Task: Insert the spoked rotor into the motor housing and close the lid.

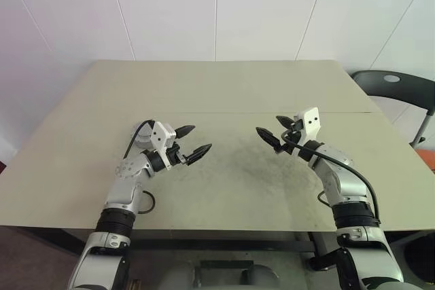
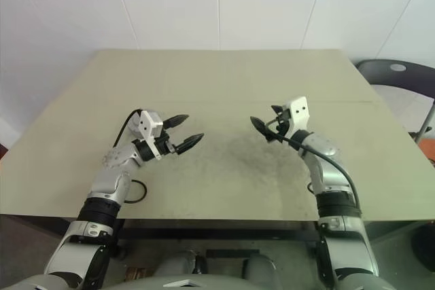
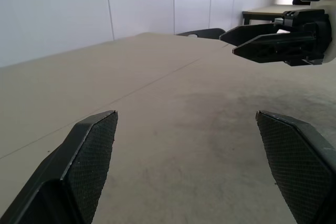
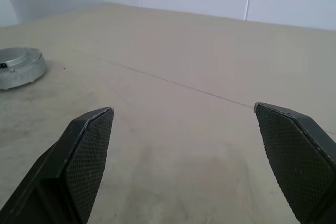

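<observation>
Grippers idle over table [image 1: 224, 86], both jaws wide, nothing held.
Left gripper [image 1: 194, 142] and right gripper [image 1: 276, 132] face each other; grey lid [image 4: 18, 66] sits on the table by the left arm.

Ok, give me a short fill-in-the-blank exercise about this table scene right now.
Above the table, the left gripper and the right gripper both stand ___.
The round grey disc rests on the table, held by ___ gripper.
The dark chair stands on the robot's ___ side.
Missing words: open; neither; right.
</observation>
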Controlling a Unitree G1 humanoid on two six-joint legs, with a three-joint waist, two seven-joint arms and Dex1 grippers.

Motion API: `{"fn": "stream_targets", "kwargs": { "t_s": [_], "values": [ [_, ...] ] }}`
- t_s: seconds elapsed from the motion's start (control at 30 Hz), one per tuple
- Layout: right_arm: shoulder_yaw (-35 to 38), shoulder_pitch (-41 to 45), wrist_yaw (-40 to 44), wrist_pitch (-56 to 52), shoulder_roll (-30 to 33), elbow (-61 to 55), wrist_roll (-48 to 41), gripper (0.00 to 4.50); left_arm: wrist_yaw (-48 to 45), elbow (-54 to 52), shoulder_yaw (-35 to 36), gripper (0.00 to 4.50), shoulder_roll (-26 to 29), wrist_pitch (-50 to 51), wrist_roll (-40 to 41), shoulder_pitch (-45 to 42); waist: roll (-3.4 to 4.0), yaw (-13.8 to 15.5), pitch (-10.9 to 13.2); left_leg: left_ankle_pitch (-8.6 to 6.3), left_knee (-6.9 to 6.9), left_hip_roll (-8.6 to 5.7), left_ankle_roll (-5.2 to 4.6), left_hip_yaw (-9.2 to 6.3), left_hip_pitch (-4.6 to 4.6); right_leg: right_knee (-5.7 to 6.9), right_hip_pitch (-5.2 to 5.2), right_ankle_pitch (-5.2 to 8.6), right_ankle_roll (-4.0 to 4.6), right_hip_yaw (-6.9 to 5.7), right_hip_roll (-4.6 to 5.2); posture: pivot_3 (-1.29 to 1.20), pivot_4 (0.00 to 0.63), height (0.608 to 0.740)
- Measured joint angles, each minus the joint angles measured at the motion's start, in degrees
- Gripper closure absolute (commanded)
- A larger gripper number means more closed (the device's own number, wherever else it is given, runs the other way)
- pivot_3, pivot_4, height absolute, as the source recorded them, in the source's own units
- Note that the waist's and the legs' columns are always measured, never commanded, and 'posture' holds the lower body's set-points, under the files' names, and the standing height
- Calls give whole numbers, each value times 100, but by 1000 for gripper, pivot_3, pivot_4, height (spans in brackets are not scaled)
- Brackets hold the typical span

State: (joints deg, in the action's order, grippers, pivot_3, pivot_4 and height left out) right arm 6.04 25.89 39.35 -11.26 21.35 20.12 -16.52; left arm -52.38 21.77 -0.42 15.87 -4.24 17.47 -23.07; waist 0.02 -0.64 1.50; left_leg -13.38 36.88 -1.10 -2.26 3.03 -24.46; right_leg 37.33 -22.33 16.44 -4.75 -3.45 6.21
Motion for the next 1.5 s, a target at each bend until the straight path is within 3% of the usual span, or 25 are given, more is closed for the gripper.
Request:
{"fn": "stream_targets", "kwargs": {
  "t_s": [1.5],
  "values": [
    [-24, 165, 98, 197, -6, 281, 70, 12, 130, -15, 4, 0, 20, -15, -74, 58, 1, -2, 1, 0, 0, 0, 0, 0, 0, 0, 0, 0, 0, 0, 0, 0, 0, 740]
  ]
}}
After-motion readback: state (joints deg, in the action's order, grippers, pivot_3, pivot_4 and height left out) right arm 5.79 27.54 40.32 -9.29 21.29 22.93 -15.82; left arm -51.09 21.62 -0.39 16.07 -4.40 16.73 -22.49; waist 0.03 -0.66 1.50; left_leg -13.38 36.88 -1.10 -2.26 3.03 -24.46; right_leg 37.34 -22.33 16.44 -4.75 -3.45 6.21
